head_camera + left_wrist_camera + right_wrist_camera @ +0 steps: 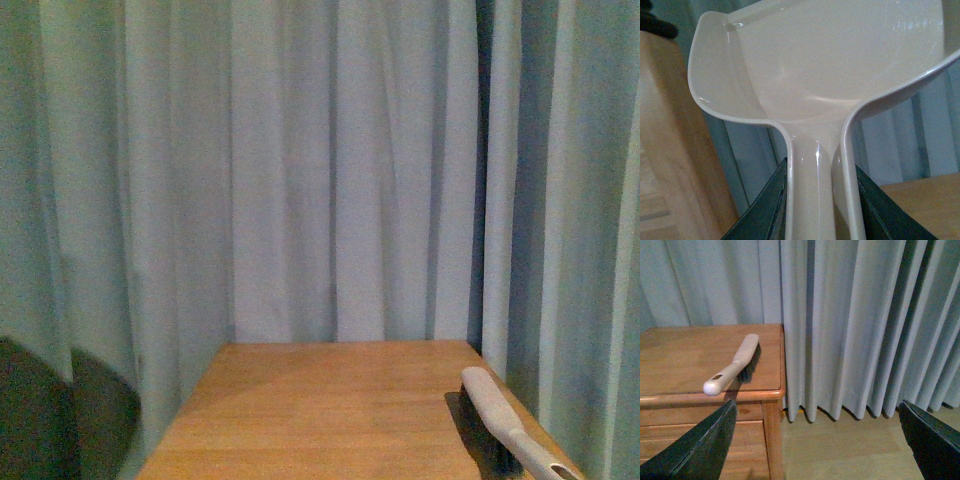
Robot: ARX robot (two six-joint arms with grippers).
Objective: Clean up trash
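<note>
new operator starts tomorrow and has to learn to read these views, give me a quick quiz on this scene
1. Short answer: what does the left gripper hold?
2. Multiple choice: in the front view, where does the brush lie on the table?
A. at its centre
B. near its right edge
C. against the far curtain
3. True or false: a tissue wad shows on the table in at least one view.

Key
1. The dustpan, its handle between the jaws.
2. B
3. False: no view shows one.
</note>
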